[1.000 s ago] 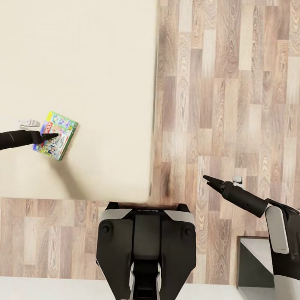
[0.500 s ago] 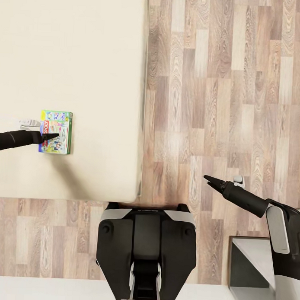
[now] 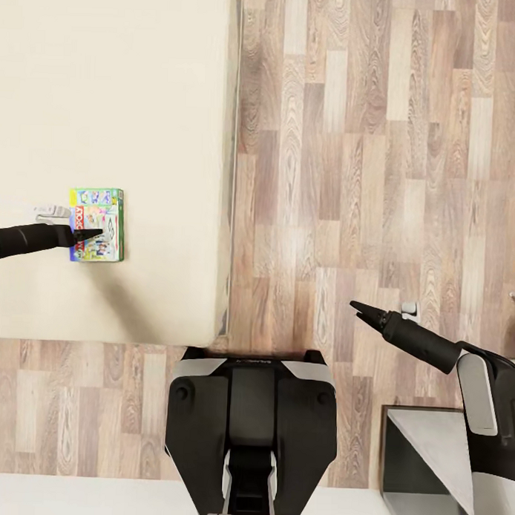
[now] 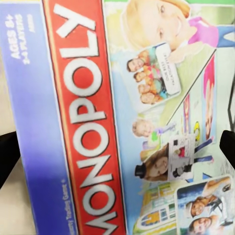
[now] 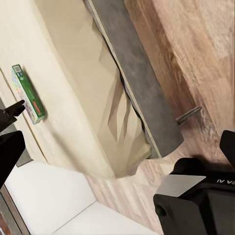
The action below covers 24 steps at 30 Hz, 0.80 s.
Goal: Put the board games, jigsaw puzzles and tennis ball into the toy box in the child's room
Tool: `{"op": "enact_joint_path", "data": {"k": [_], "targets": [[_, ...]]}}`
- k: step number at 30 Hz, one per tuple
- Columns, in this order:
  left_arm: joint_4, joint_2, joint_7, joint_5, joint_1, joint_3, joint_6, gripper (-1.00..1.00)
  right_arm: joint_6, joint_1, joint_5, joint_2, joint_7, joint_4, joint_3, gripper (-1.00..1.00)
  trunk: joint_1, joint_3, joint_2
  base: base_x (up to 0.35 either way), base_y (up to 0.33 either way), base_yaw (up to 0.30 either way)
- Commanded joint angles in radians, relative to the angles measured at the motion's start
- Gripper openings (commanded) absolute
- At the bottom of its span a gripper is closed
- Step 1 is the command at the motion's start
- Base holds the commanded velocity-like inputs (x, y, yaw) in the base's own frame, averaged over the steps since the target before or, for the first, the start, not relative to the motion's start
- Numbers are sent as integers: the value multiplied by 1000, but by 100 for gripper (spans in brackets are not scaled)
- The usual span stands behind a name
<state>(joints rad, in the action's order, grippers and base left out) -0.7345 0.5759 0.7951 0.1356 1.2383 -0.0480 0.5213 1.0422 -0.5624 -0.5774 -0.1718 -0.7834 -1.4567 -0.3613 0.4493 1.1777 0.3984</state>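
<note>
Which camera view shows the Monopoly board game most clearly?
The left wrist view: the board game spans the picture and its title is readable. The head view shows it small on the bed at the left gripper. The right wrist view shows its thin edge.

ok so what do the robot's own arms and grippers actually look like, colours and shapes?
Both arms end in slim matte-black tubes tapering to pointed black fingers. The left gripper is a narrow dark cone on a black cylindrical forearm. The right gripper has short spiky black fingertips; further back that arm widens into a glossy black shell with a light grey panel. No cables or markings are visible on either.
</note>
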Motion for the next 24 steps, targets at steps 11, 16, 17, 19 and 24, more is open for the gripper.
{"op": "enact_joint_path", "data": {"k": [11,16,17,19,24], "targets": [[0,0,1,5,0,-1,8,100,4,-1,5,-1,-7,4,-2,100,1,1,2,0,-77,0],[0,-1,1,5,0,-2,9,100,4,-1,5,-1,-7,4,-2,100,1,1,2,0,-206,0],[0,-1,1,5,0,-2,9,100,4,-1,4,-2,-7,4,-2,100,1,1,2,0,-190,0],[0,-1,1,5,0,-2,9,100,4,-1,4,-2,-7,4,-2,100,1,1,2,0,-142,0],[0,-1,1,5,0,-3,9,100,3,-1,5,-2,-7,7,-1,100,1,1,2,0,-57,0]]}}
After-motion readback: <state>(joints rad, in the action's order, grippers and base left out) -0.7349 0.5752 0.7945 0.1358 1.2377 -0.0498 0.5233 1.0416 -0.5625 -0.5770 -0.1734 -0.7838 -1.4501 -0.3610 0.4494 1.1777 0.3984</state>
